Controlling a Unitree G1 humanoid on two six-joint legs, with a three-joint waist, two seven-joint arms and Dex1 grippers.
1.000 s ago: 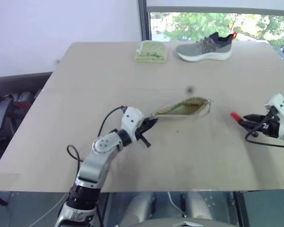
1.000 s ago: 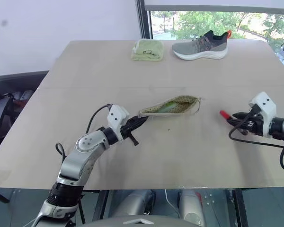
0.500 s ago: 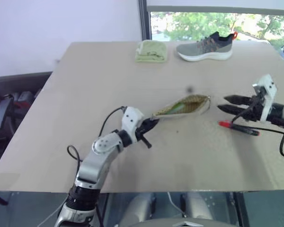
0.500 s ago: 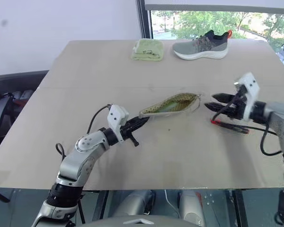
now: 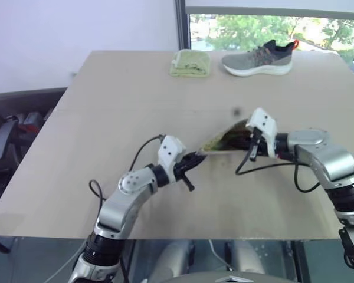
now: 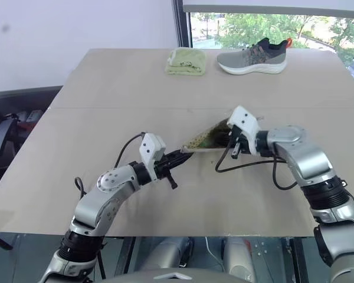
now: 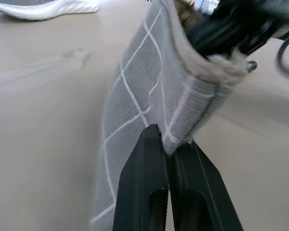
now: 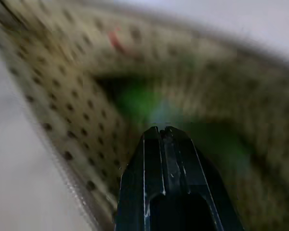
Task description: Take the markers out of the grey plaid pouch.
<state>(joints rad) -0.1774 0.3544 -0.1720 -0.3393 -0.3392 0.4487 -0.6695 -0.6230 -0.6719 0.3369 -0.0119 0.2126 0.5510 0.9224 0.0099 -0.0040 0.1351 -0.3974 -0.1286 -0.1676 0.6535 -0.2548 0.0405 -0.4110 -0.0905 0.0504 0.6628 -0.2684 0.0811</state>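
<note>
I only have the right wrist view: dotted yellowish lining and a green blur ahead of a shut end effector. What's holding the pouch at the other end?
Observer: The left end effector is shut on the end seam of the grey plaid pouch, opposite the mouth.
Operator: Where does my arm sit relative to the pouch?
Observer: The right end effector reaches into the pouch's open mouth from the robot's right, pointing toward the left one.
Operator: Anything else on the table?
Observer: A grey sneaker and a folded yellow-green cloth lie at the far edge of the table, well apart from the pouch.
</note>
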